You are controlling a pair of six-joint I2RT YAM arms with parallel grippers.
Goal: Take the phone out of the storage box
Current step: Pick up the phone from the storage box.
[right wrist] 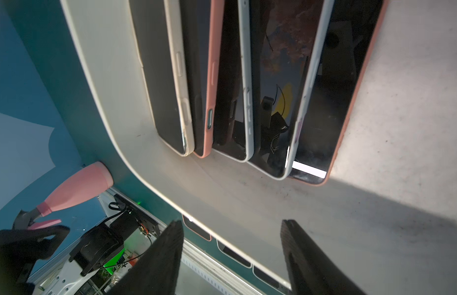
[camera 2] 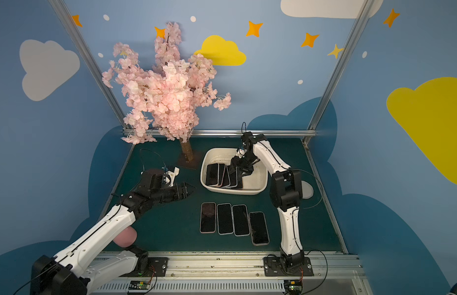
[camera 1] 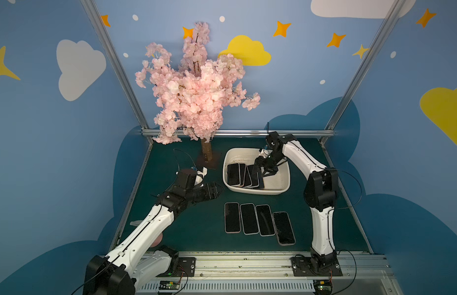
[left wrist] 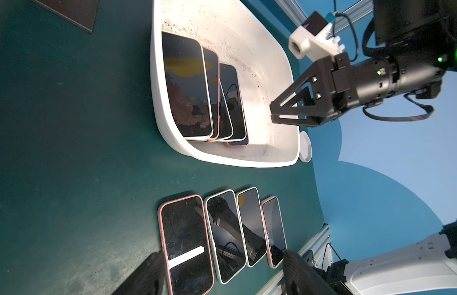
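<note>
While its two black ribbed fingers (right wrist: 171, 245) stand apart with nothing between them, the right gripper (camera 1: 263, 169) hangs inside the cream-white rounded plastic storage box (camera 1: 279, 180). It sits over the bare speckled floor, just beside the fan of dark-screened phones (camera 1: 237, 175) that lean on edge against the box's far-left wall. The nearest of these, a black-glass phone in a salmon-pink case (right wrist: 332, 102), lies outermost in the fan with its long edge turned towards the open jaws.

The step in hand looks like the reach for the next phone, with no grasp made yet. The next move probably calls for turning and lowering the jaws so one finger slips under or behind that outermost phone's free edge. The other finger would need to land on the glass without pushing the neighbours flat. The lean leaves little room, so a shallow pinch may slide off the smooth screen.

Further out, the left gripper (camera 1: 217, 190) hovers over the dark green mat (camera 1: 191, 224) beside the box, its jaws also spread and empty. A row of four flat dark-screened phones (camera 1: 258, 221) lies on the mat in front of the box.
</note>
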